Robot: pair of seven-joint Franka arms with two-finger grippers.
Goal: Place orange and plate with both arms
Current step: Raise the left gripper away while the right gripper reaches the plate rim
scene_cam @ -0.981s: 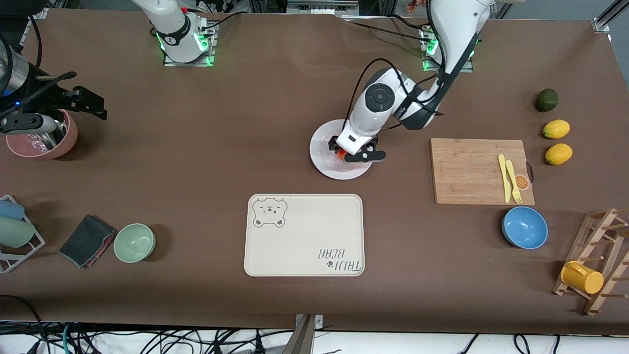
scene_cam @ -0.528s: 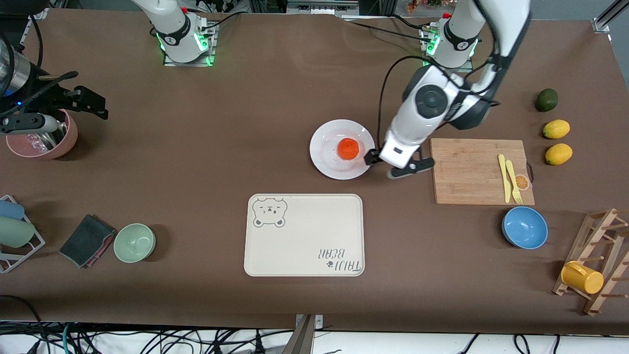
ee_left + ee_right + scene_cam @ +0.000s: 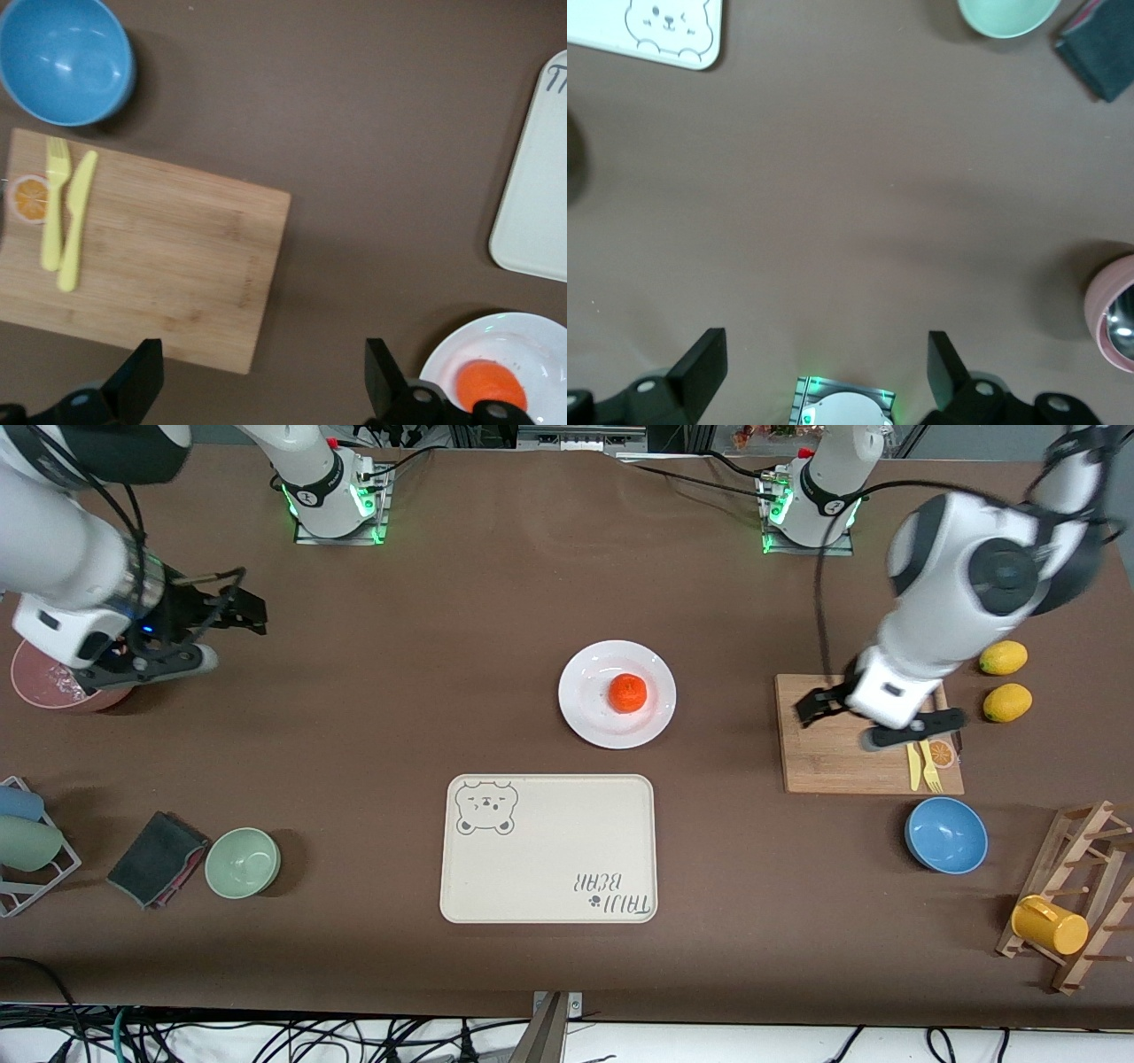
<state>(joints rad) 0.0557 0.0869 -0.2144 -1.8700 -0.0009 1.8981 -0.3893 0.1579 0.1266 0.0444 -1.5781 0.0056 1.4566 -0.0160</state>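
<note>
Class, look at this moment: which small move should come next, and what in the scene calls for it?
Probably the right gripper, open over bare table near the pink bowl, should travel toward the plate. The orange already rests on it, and the left gripper hangs open above the cutting board, holding nothing.

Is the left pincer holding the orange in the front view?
No; the orange sits on the white plate, while the open left pincer hangs over the cutting board.
</note>
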